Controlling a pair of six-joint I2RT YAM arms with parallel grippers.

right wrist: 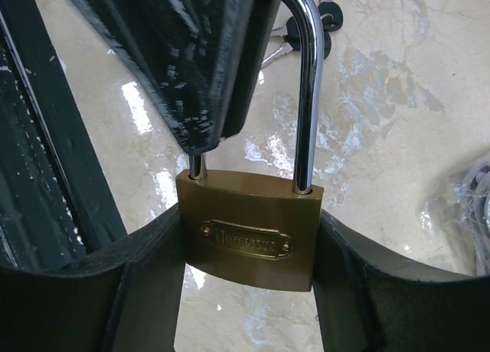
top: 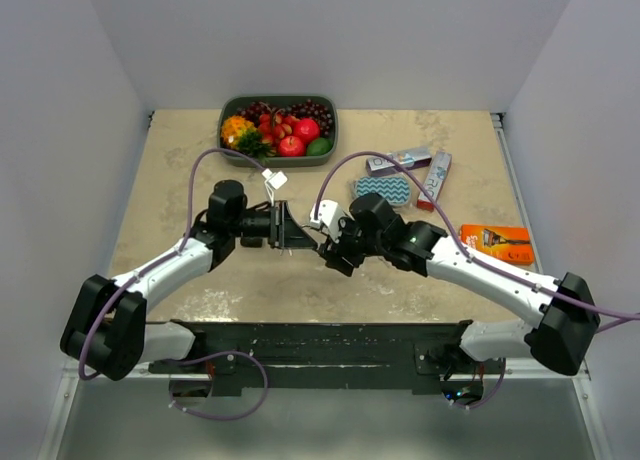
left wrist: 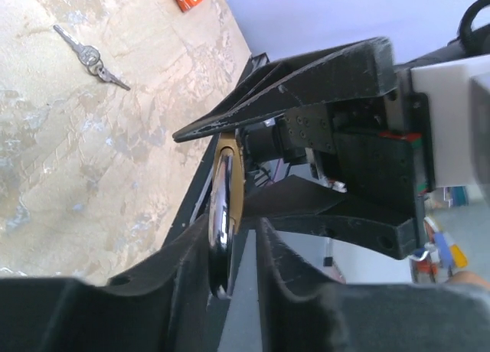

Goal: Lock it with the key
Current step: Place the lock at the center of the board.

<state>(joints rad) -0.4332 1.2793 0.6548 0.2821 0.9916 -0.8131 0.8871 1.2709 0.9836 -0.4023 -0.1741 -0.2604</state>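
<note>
A brass padlock [right wrist: 249, 237] with a chrome shackle [right wrist: 310, 92] hangs above the table where the two arms meet. My right gripper [right wrist: 249, 228] is shut on the padlock's body, with a finger pressing each side. In the left wrist view the padlock [left wrist: 223, 206] shows edge-on between my left gripper's [left wrist: 237, 237] fingers. It rests against one finger, and a narrow gap separates it from the other. From above, the left gripper [top: 285, 228] and the right gripper [top: 330, 248] face each other. The keys [left wrist: 90, 57] lie loose on the table, and the right wrist view shows the keys [right wrist: 325, 23] behind the shackle.
A green tray [top: 331, 130] of fruit stands at the back. A blue patterned sponge [top: 383, 188], two toothpaste boxes [top: 398, 160] [top: 435, 178] and an orange razor pack [top: 497, 242] lie to the right. A black rail [top: 320, 342] runs along the near edge.
</note>
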